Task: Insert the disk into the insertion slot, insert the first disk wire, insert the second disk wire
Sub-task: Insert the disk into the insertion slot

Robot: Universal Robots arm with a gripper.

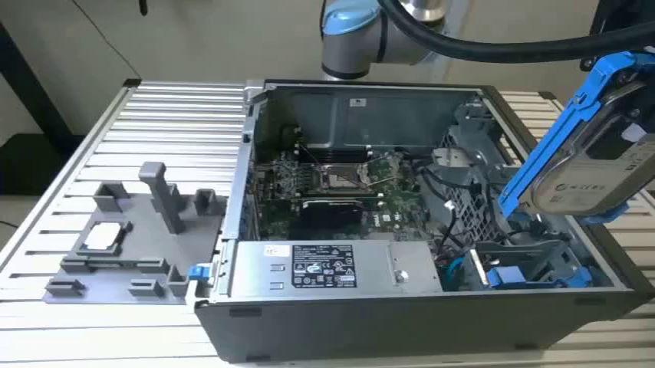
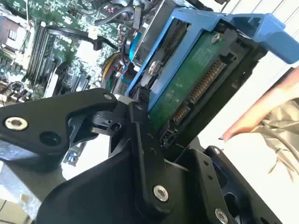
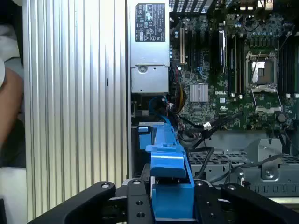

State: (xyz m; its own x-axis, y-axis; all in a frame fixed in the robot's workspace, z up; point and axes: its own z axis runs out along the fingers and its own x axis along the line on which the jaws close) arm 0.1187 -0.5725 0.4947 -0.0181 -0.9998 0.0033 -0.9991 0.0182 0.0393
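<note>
While gripper is clamped on the disk, held tilted above the case at the exterior view's right with its far edge cropped, the insertion slot below is hard to make out.

A silver metal table of parallel ribbed slats carries everything. An open computer case stands on it, toward the exterior view's right. Just beside the case, on the exterior view's left, a flat grey fixture lies on the slats, with an upright post, low blocks and a pale rectangular insert.
</note>
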